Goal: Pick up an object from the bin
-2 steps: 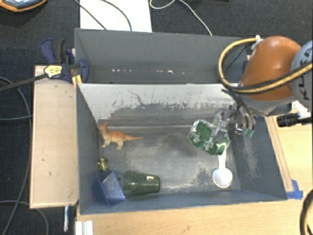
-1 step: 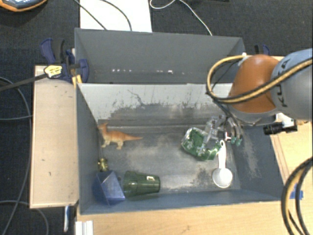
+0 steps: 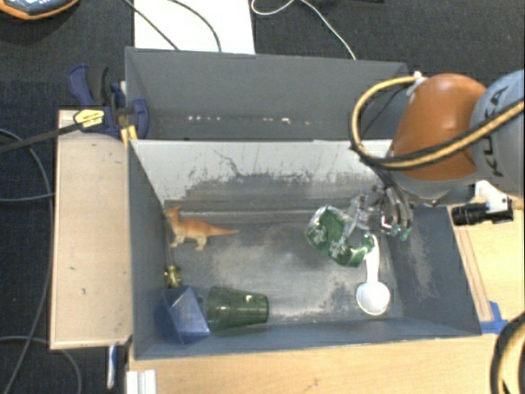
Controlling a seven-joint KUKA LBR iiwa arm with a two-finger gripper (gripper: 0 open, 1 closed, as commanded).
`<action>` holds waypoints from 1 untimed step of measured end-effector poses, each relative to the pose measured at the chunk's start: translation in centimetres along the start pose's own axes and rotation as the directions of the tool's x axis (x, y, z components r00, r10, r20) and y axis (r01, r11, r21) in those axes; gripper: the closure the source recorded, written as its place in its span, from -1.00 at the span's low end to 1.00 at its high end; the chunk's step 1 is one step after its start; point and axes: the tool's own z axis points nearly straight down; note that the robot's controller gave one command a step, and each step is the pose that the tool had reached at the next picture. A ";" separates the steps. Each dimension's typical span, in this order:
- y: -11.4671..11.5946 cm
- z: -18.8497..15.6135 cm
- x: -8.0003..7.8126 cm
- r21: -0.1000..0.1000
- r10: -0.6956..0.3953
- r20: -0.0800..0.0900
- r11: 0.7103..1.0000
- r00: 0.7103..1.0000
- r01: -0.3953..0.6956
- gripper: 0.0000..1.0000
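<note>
Green crumpled thing at right — pincer over it, white spoon near.

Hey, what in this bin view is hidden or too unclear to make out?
Camera view:
- Crumpled green shiny object: kind unclear; the hand covers its right side.
- White plastic spoon: handle's top end hidden under that object.
- Small brass-coloured piece by the blue block: too small to identify.
</note>
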 end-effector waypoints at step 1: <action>-0.1 -9.0 -2.6 -0.004 -0.050 0.022 0.999 0.998 0.050 1.00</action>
